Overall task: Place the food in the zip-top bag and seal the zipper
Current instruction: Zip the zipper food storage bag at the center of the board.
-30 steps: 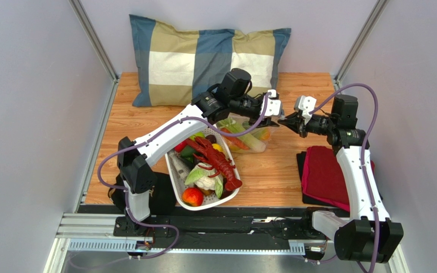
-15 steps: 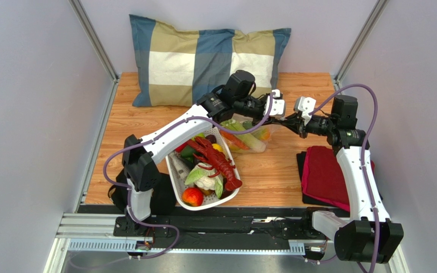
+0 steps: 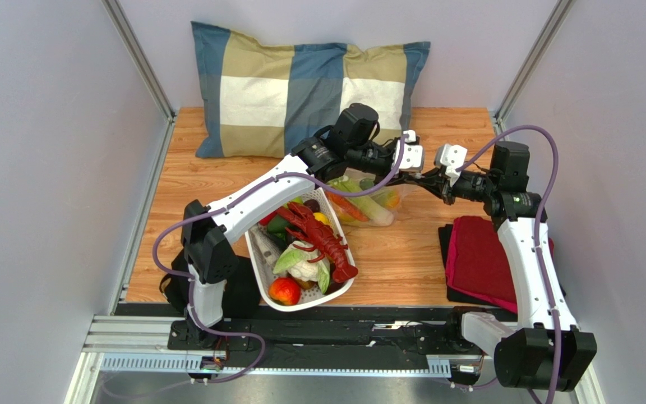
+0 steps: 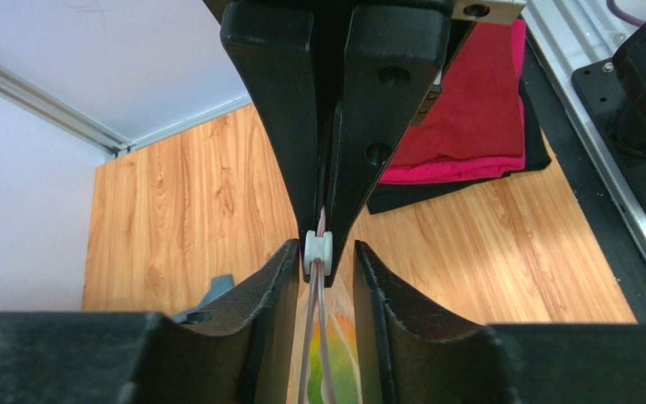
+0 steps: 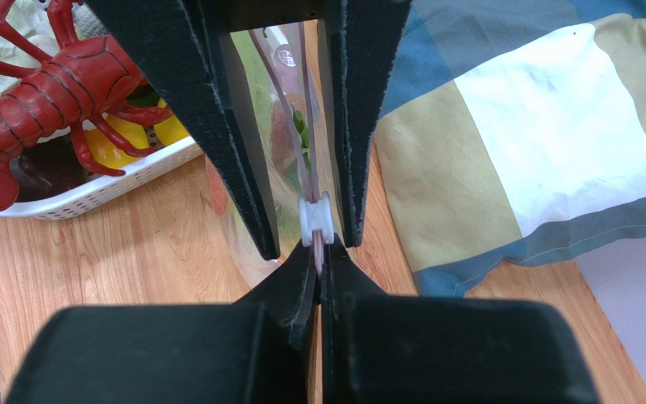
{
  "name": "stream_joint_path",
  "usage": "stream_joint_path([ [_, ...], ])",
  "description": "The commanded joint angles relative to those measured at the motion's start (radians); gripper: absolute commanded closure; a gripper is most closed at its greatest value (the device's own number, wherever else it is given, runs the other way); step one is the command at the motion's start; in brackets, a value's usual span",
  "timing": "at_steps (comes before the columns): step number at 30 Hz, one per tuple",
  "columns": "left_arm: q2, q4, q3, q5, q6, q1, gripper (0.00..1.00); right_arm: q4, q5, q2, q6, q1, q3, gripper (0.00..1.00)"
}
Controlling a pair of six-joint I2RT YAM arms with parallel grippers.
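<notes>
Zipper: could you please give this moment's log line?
right end effector: shut on pinkish zipper strip | left end effector: open around white slider

Setting: robot lab test cell, not a home. Evidence: small wood-grain table (image 3: 217,181) boxed in by plain grey panels (image 3: 48,168) on aluminium posts (image 3: 137,59). Two white-and-black robot arms, left (image 3: 250,198) and right (image 3: 524,252), are bolted to a metal rail (image 3: 133,337) at the near edge, with lilac cables (image 3: 154,246) looped outside. Staged props: plaid pillow (image 3: 301,84), folded red cloth (image 3: 482,257), white basket (image 3: 263,269) holding a toy lobster (image 3: 322,236).

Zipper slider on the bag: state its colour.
The slider is white, clearest in the right wrist view.
</notes>
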State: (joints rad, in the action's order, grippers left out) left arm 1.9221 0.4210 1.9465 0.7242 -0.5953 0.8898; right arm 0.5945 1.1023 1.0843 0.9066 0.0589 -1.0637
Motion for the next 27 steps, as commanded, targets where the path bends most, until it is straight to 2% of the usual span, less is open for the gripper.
stream_joint_path([
  [1, -0.006, -0.039, 0.043, 0.026, 0.014, 0.011, 0.72, 0.014, 0.024, -0.034, 0.037, -0.007, -0.025, 1.0],
  [3, -0.011, -0.039, 0.034, 0.027, 0.011, 0.011, 0.83, 0.021, 0.021, -0.035, 0.044, -0.007, -0.022, 1.0],
  [9, -0.043, -0.015, -0.015, 0.006, -0.034, 0.008, 0.96, 0.031, 0.011, -0.043, 0.058, -0.005, -0.015, 1.0],
  [16, -0.11, -0.008, -0.119, -0.017, -0.092, -0.011, 0.98, 0.036, -0.01, -0.069, 0.071, -0.004, 0.01, 1.0],
  [27, -0.184, 0.004, -0.213, -0.046, -0.162, -0.038, 0.96, 0.022, -0.062, -0.09, 0.037, 0.001, 0.025, 1.0],
])
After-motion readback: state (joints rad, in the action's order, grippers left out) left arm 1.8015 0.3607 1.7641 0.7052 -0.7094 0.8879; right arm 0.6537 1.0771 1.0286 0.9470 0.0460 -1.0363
